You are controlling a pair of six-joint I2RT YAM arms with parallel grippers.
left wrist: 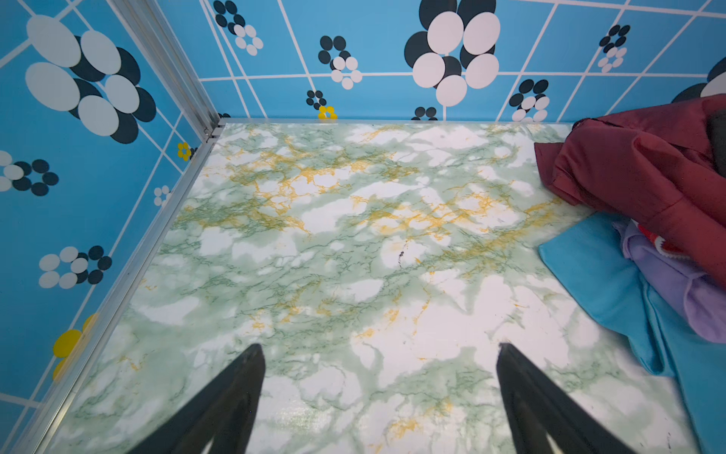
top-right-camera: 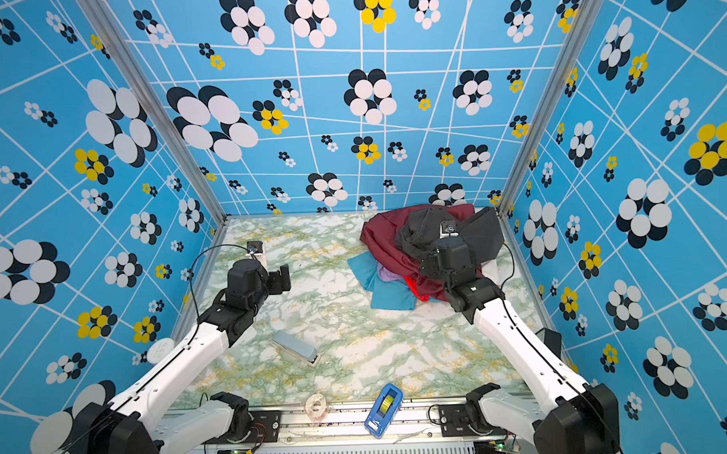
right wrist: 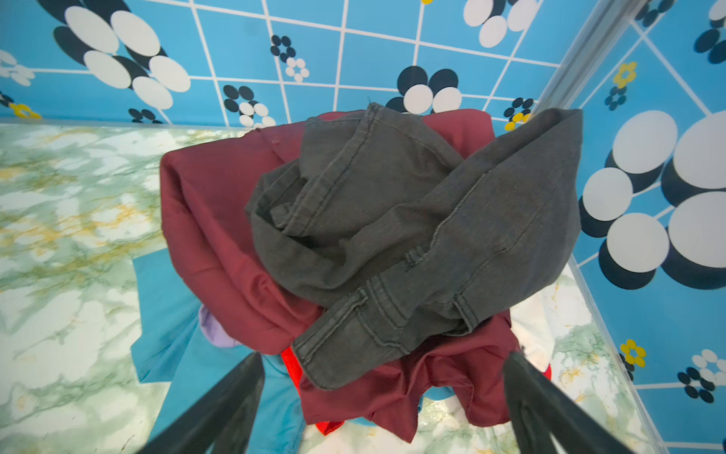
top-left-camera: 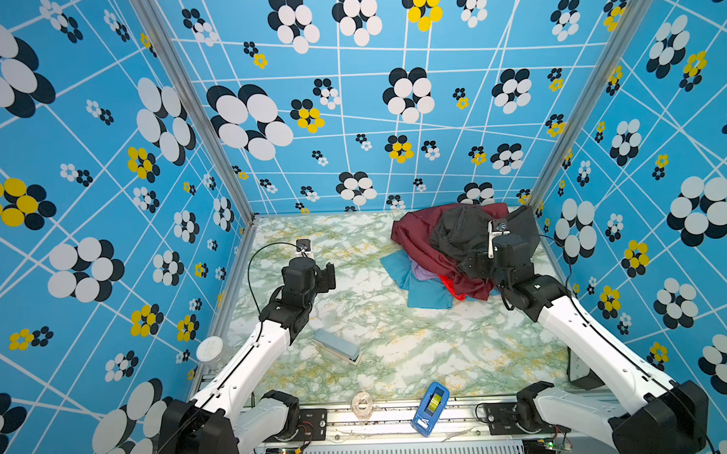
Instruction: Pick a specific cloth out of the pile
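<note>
– Wide open, that is how the right gripper point(right wrist: 383, 357) stands, with nothing in it. It hangs over the near side of the pile point(top-left-camera: 446, 250).
– Where is the cloth we want?
– The cloth point(right wrist: 208, 220) is the big dark red one. It sits in the pile, in the far right corner of the bench point(left wrist: 314, 275). The dark grey trousers point(right wrist: 393, 220) lie on top of it.
– So what should it grab?
– The dark red fold that sticks out on the near side, below the trousers. Come straight down and bite only dark red. Close firmly, because that cloth looks thin and slippery. Then lift slowly, so the trousers slide off.
– What could it grab by mistake?
– The bright red cloth point(right wrist: 288, 361) peeks out just beside that fold, and the blue cloth point(right wrist: 165, 306) lies under it. Keep off both.
– Is it touching yet?
– I cannot tell. The tips look blurry, maybe just above.
– And the left gripper point(left wrist: 379, 348)?
– Wide open too, empty, over the bench, well apart from the pile.
</note>
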